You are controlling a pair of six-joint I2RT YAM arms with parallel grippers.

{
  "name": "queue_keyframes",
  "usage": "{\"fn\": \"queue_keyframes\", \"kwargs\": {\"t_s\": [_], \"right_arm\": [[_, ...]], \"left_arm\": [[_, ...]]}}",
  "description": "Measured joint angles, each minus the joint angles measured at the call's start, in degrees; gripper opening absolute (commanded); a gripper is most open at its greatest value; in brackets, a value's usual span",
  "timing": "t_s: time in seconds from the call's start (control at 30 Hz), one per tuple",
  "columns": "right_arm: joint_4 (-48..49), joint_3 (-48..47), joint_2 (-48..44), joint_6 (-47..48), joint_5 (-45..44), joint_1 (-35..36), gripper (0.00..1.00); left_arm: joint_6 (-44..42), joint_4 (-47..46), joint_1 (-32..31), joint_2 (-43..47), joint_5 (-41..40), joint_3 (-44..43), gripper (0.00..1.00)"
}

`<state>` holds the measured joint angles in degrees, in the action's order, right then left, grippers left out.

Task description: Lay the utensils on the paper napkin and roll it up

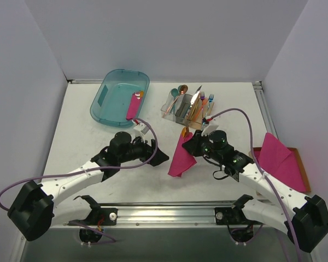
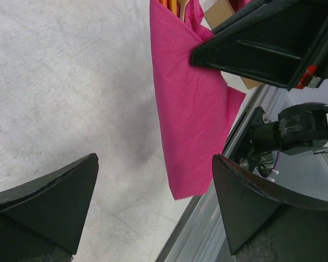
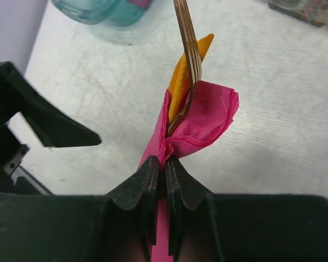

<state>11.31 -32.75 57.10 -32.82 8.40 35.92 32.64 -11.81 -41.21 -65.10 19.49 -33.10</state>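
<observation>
**Item: the paper napkin** (image 3: 210, 117), with the utensils folded inside it.
**Location:** middle of the tabletop (image 1: 82, 144), held up between the two arms. Its loose tail hangs toward the near side. Whether that tail touches the surface cannot be told.
**Material:** thin magenta tissue with a faint embossed grain. It is soft, limp and crumpled at the pinch, and likely to tear if tugged or twisted hard.
**Contents:** the utensils are a copper fork (image 3: 187, 54), slim, glossy and rigid, and a serrated orange blade (image 3: 180, 79) beside it. Both stick out of the fold's far end. They are smooth, the fork metal and the blade plastic, and probably slide out easily if the bundle tips.
**Handling:** light overall, with the weight in the metal. Best held where paper overlaps metal, not by the free paper alone.
**Right claw** (image 3: 164, 164): jaws pressed together on the bunched paper edge just below the fork's handle.
**Left claw** (image 2: 156, 164): spread fully wide and holding nothing, just left of the hanging sheet.
**Also present:**
- teal tub (image 1: 106, 82), translucent plastic, far left, holding a finished pink roll (image 1: 133, 106)
- clear caddy (image 1: 181, 112) of mixed cutlery, far centre
- stack of pink sheets (image 1: 279, 158), right
</observation>
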Motion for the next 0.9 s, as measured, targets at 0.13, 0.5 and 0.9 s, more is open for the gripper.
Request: {"fn": "queue_keyframes", "kwargs": {"t_s": [0.13,0.5,0.9], "right_arm": [[0.0,-3.1,-1.2,1.0,2.1,2.5,0.00],[0.1,-6.3,-4.5,1.3,5.2,5.1,0.00],[0.1,-6.8,-5.8,0.1,6.8,6.3,0.00]], "left_arm": [[0.2,-1.0,0.5,-1.0,2.7,-1.9,0.94],[4.3,-9.6,0.7,-1.7,9.4,-2.6,0.94],[9.2,-18.3,0.7,-4.0,13.0,-2.6,0.87]]}}
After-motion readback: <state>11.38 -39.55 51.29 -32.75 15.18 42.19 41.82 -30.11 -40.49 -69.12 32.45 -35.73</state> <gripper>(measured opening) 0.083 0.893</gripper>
